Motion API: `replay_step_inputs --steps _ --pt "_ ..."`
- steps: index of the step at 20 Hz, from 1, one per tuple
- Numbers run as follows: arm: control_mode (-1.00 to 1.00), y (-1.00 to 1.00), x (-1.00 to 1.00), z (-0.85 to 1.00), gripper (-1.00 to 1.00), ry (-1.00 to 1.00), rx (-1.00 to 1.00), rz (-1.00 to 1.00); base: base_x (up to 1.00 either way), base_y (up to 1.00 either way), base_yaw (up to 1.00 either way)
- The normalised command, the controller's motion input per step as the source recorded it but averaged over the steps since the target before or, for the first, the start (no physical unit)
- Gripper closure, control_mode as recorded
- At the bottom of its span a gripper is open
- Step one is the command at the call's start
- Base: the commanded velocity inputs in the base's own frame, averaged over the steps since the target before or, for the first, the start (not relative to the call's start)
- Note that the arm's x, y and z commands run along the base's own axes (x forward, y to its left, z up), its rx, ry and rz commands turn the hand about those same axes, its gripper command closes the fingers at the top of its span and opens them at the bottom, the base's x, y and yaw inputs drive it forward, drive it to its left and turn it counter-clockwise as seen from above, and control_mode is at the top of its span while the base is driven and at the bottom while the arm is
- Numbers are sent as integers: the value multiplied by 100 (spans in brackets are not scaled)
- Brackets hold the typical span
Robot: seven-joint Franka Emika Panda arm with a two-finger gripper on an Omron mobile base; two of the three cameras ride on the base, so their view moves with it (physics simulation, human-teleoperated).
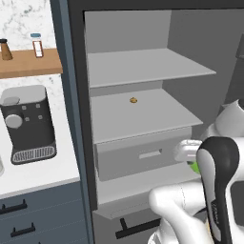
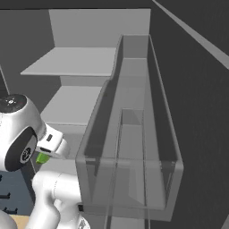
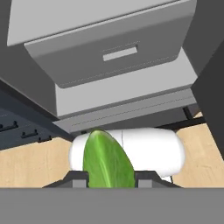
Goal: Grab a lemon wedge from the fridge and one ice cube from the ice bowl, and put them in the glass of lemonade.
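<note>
Before the base, the fridge (image 1: 143,109) stood open, its grey shelves and drawer (image 1: 138,157) showing, one brown morsel (image 1: 133,100) on the middle shelf. Left of it, a coffee machine (image 1: 28,124) sat on the surface (image 1: 43,174). Out front, the claw (image 3: 109,179) pinched the lemon wedge (image 3: 107,159).

The gripper (image 3: 109,178) is pinching the lemon wedge (image 3: 107,159) between its two dark fingertips (image 3: 78,178), the green wedge standing upright. Beyond it, the fridge (image 3: 131,87) is showing its light grey drawer (image 3: 118,57), above a pale wooden floor (image 3: 30,162).
</note>
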Motion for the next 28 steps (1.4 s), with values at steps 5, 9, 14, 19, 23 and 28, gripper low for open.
replay_step_inputs --steps 5,9,14,19,23,28 --pt "-100 0 -1 0 100 0 0 0 0 0 0" --pt "100 1 -15 0 100 0 0 0 -18 5 0" --pt "100 0 0 0 100 0 0 0 -94 67 0" --pt "100 0 0 0 100 0 0 0 -61 100 0" --pt "100 0 0 0 100 0 0 0 -2 100 -3" --pt "100 0 0 0 100 0 0 0 21 100 -4"
